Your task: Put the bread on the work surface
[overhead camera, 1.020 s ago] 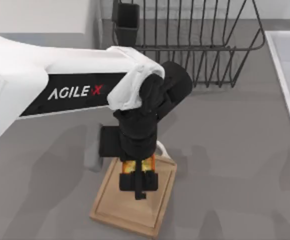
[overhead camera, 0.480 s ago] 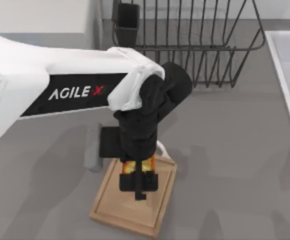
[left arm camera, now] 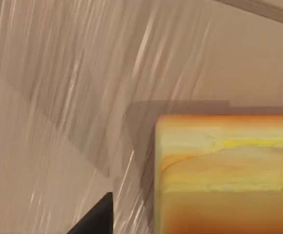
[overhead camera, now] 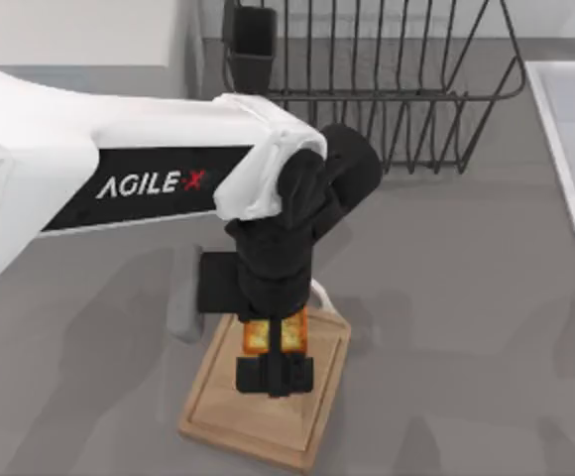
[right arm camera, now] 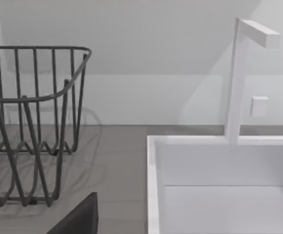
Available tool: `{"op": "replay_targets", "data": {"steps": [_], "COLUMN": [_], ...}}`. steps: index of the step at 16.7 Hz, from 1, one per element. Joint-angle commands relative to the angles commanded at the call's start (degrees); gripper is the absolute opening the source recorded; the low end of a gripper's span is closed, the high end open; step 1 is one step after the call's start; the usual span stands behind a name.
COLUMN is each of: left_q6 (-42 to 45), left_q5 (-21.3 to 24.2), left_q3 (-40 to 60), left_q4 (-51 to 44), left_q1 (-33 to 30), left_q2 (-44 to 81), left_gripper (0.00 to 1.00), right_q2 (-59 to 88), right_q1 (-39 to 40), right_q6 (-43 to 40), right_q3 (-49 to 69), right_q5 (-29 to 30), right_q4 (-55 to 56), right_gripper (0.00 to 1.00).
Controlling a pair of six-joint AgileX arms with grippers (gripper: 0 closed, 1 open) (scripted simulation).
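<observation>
- Left end effector point(overhead camera: 275, 375): poised over the middle of the board, pointing down; whether its fingers grip or are spread cannot be told from these views.
- Bread point(overhead camera: 273, 335): a golden-orange slice just behind the fingertips, over the board's half nearer the handle; the left wrist view shows it point(left arm camera: 227, 173) close above the wood grain, with its shadow beside it.
- Board point(overhead camera: 228, 402): light wood with a grooved rim, lying on the grey table point(overhead camera: 446, 317).
- Wire basket point(overhead camera: 387, 79): dark, at the far edge of the table.
- Sink point(right arm camera: 219, 185): white, with a faucet point(right arm camera: 239, 78), at the table's right.
</observation>
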Motion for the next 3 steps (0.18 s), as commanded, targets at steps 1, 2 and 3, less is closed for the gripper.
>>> {"op": "replay_targets", "data": {"steps": [1,2,3], "left_q6": [0.0,0.0,0.0], "left_q5": [0.0,0.0,0.0], "left_q3": [0.0,0.0,0.0], "left_q4": [0.0,0.0,0.0], "left_q1": [0.0,0.0,0.0], "left_q2": [0.0,0.0,0.0], "left_gripper": [1.00,1.00,1.00], "right_q2": [0.0,0.0,0.0], "right_q1": [0.0,0.0,0.0], "right_q6": [0.0,0.0,0.0], "right_q3": [0.0,0.0,0.0], "right_q5": [0.0,0.0,0.0], "right_q4": [0.0,0.0,0.0], "right_gripper": [1.00,1.00,1.00]}}
